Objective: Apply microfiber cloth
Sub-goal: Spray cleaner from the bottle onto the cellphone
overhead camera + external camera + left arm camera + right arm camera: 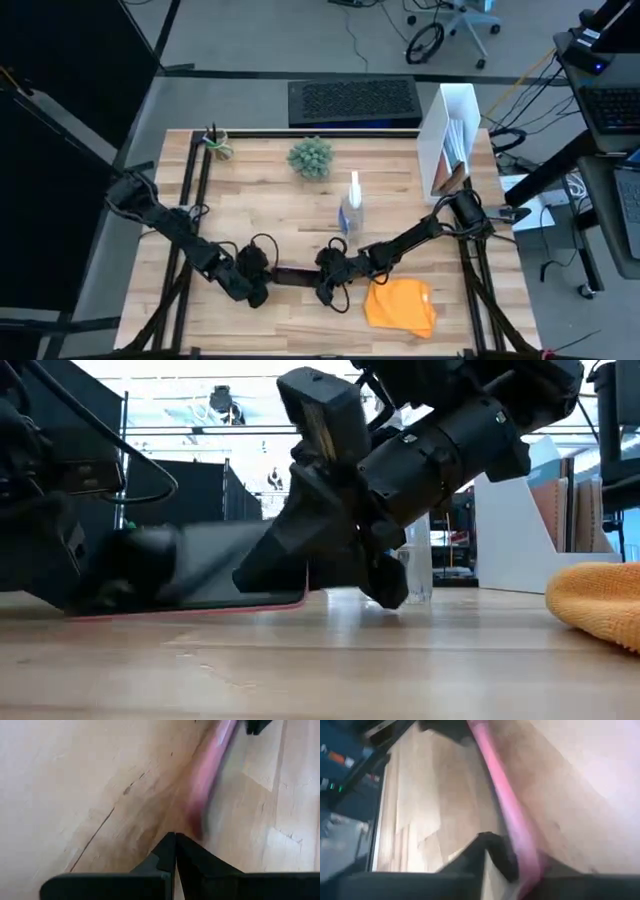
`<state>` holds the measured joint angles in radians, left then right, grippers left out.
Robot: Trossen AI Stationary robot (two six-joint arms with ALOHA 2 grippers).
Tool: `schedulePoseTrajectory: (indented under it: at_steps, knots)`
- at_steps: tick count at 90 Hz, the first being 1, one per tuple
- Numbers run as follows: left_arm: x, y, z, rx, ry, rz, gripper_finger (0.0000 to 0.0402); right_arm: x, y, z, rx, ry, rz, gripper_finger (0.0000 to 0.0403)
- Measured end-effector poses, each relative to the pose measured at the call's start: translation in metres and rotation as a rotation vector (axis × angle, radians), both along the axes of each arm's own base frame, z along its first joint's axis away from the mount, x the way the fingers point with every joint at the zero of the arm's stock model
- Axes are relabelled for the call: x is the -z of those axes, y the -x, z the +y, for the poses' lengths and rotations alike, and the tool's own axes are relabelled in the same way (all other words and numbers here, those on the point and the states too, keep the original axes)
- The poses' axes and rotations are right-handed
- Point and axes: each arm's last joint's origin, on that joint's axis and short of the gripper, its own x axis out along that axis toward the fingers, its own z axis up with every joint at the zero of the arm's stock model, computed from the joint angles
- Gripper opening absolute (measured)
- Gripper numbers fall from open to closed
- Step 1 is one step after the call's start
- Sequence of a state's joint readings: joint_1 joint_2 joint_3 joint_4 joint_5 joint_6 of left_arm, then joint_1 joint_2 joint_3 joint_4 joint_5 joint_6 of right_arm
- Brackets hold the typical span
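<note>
The orange microfiber cloth (400, 305) lies crumpled on the table near the front right and shows at the right of the low view (600, 600); no gripper touches it. A black smartphone in a pink case (292, 275) stands tilted between my two grippers, its lower long edge (190, 609) at the table. My right gripper (326, 286) is shut on the phone's right end. My left gripper (260, 290) is shut at the phone's left end. My right gripper pinches the phone's pink-cased right end (522, 852) between its two fingers, coming slanted down from the table's right, along the phone. The phone sits tilted, screen (225, 565) toward the near side. My left gripper's shut fingertips (170, 851) stand at the phone's left end (199, 817); whether they touch it, I cannot tell.
A clear spray bottle (350, 210) stands just behind the phone. A small green plant (310, 157) and a white file holder (450, 140) stand farther back. A cup with pens (215, 142) is at the far left corner. Bare wood lies in front of the grippers.
</note>
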<state>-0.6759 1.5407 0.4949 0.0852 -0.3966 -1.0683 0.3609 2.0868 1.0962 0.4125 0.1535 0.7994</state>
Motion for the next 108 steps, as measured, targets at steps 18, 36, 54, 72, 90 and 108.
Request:
schedulePoseTrajectory:
  at_steps: [18,36,54,72,90,108]
  knots:
    - [-0.032,0.007,-0.001,0.009,0.066,-0.111,0.0,-0.015,0.009,0.005,0.013,0.189,-0.002,0.0012]
    - [-0.064,0.006,0.002,0.015,0.077,-0.318,0.0,-0.036,0.023,0.009,-0.023,0.497,0.012,0.0011]
    - [-0.079,-0.009,0.009,0.079,0.02,-0.462,0.0016,-0.033,0.027,0.006,-0.134,0.659,0.072,0.0011]
    - [-0.086,-0.021,0.019,0.202,-0.164,-0.445,0.0096,-0.03,0.029,0.004,-0.158,0.682,0.11,0.0011]
    - [-0.078,-0.042,0.018,0.293,-0.315,-0.33,0.0163,-0.03,0.029,0.004,-0.145,0.665,0.109,0.0011]
    - [-0.057,-0.066,0.016,0.312,-0.36,-0.182,0.0173,-0.03,0.029,0.004,-0.142,0.659,0.108,0.0011]
